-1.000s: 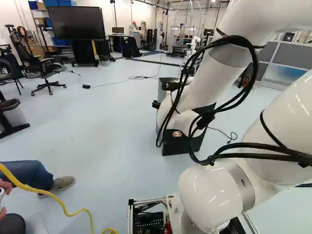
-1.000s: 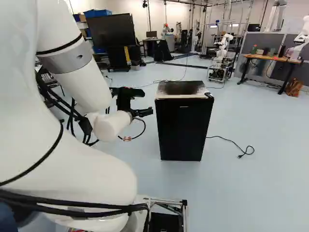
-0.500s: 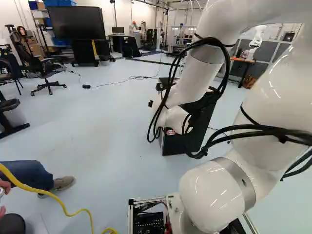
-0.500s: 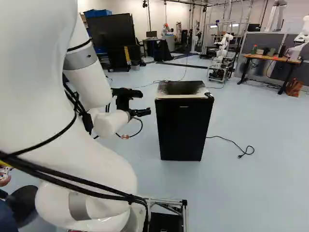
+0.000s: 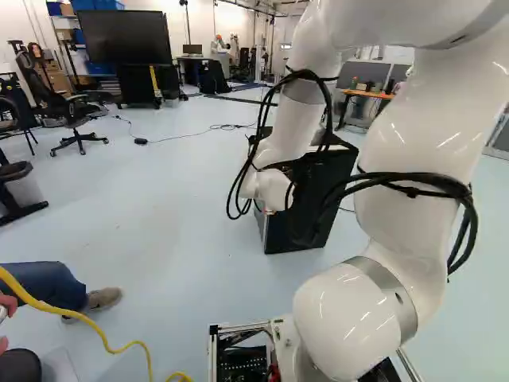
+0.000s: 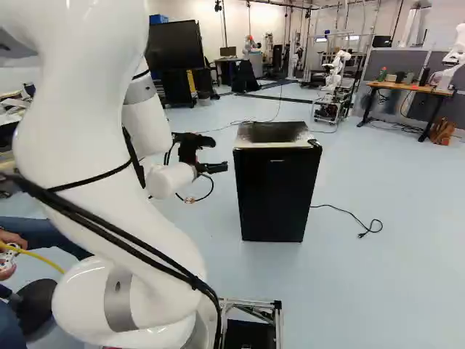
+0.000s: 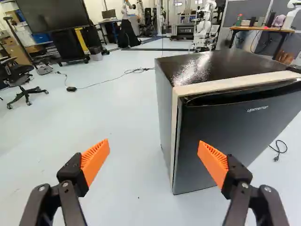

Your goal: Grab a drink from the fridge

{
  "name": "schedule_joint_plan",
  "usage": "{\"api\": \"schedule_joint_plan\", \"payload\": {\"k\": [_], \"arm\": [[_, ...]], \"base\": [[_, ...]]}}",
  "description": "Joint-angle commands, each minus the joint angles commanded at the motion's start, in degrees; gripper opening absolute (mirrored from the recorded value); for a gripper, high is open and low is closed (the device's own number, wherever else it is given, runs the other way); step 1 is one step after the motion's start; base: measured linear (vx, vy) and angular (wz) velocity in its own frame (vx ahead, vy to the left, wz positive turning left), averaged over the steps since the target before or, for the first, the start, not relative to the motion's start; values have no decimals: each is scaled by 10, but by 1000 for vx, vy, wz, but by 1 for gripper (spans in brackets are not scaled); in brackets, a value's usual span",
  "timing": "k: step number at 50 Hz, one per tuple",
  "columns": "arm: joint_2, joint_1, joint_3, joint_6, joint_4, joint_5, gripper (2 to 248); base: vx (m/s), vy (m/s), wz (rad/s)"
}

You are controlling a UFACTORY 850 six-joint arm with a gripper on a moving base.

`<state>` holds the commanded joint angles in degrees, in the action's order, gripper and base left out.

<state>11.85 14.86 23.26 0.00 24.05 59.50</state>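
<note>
Pale floor (image 6: 392, 283) bears the closed black fridge (image 6: 276, 193), contents hidden; pincer (image 6: 221, 167) spread open.

The fridge (image 6: 276, 196) is black in front and grey down its side, its dark top speckled white, edged by a cream strip (image 7: 225, 84). The pincer (image 6: 218, 167) is black with ridged orange pads (image 7: 95, 160). White arm (image 6: 80, 116), grey bands (image 5: 386, 290), black cables (image 5: 437, 181); yellow cord (image 5: 48, 307); pale blue-grey floor (image 6: 363, 291).
</note>
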Motion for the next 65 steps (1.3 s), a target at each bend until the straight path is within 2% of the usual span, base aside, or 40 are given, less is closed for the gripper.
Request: {"api": "schedule_joint_plan", "payload": {"k": [18, 39, 65], "arm": [[69, 3, 51, 0, 46, 23, 247], [140, -3, 107, 0, 100, 51, 247], [212, -11, 170, 0, 168, 84, 247]], "base": [[0, 0, 0], [0, 0, 0], [0, 0, 0]]}}
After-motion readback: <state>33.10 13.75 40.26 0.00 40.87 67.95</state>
